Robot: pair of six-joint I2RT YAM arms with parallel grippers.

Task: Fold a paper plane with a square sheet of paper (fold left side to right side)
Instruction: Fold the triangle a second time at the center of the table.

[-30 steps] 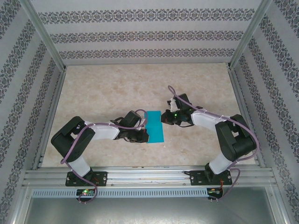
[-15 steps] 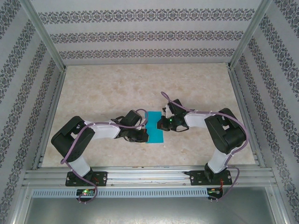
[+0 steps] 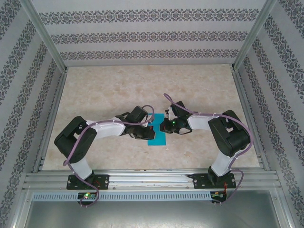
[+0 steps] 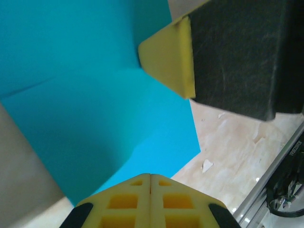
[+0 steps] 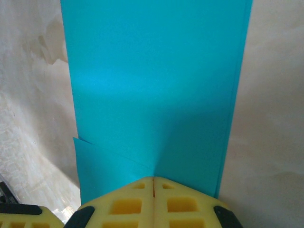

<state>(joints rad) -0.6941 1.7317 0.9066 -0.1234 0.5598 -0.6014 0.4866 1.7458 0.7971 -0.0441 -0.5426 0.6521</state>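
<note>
Square sheet of paper [image 3: 157, 139], folded narrow, lies on the bench [image 3: 118, 90]. My left end effector [image 4: 150, 175] and right end effector [image 5: 153, 178] are both closed; only the right rests its tips on it, the left hovers just above it. It looks thin, limp and slippery: best pinched at an edge.

Setting: enclosed robot lab test cell. Aluminium frame post [image 3: 45, 35], patterned wall panels [image 3: 142, 35] left, right and far, marble-look tabletop [image 3: 118, 90], near mounting rail [image 3: 152, 180].
</note>
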